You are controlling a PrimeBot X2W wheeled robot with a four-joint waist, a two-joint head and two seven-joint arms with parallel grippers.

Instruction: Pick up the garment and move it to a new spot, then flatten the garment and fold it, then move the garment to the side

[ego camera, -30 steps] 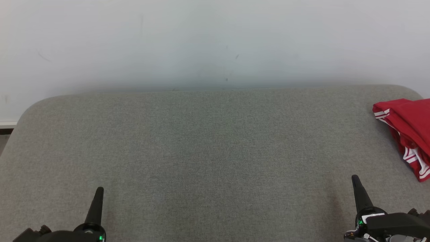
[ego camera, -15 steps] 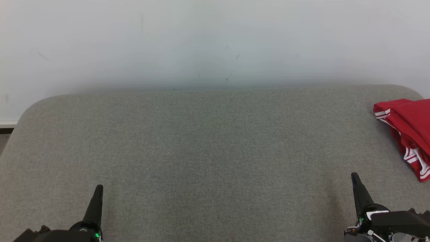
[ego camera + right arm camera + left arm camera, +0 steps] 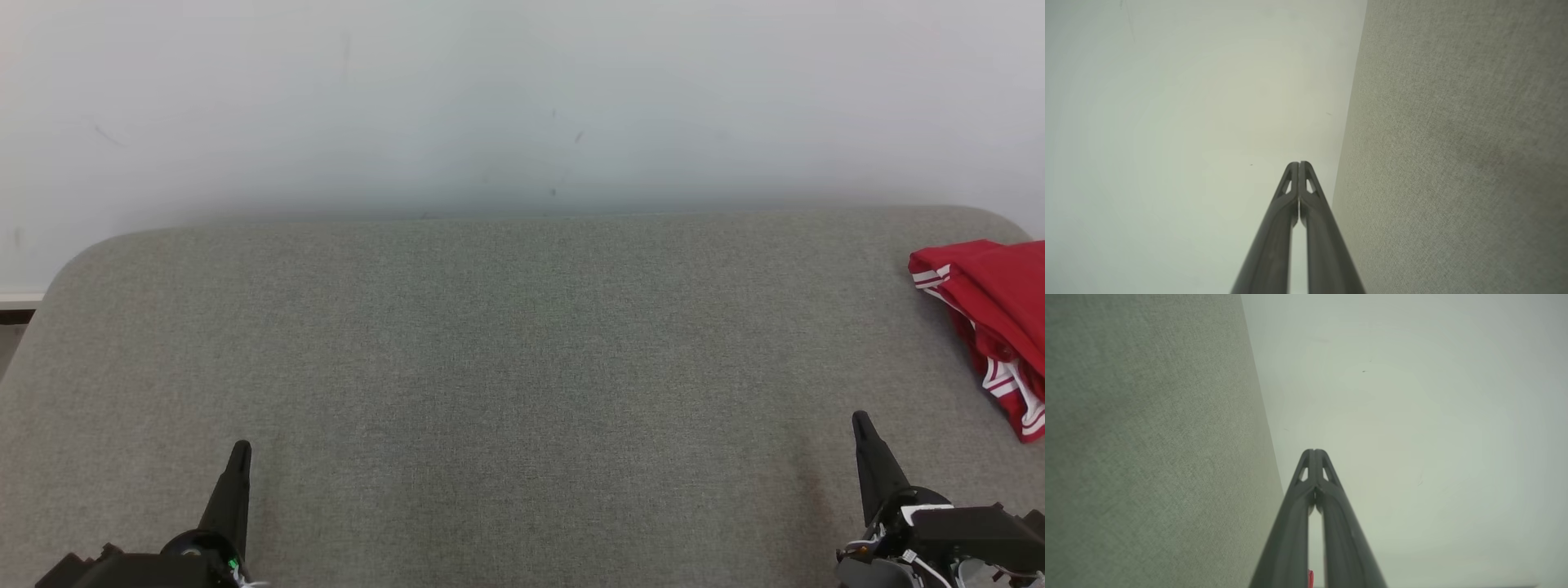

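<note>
Red garment (image 3: 992,314) at right edge of table (image 3: 522,343), right fingers (image 3: 878,465) clenched nearby, left fingers (image 3: 230,490) clenched well apart.

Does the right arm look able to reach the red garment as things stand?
Probably yes: the red garment lies ahead and right of the right gripper, with bare padded surface between; its shut fingers must open first.

Open cushion (image 3: 522,343); garment (image 3: 1004,302) far right
</note>
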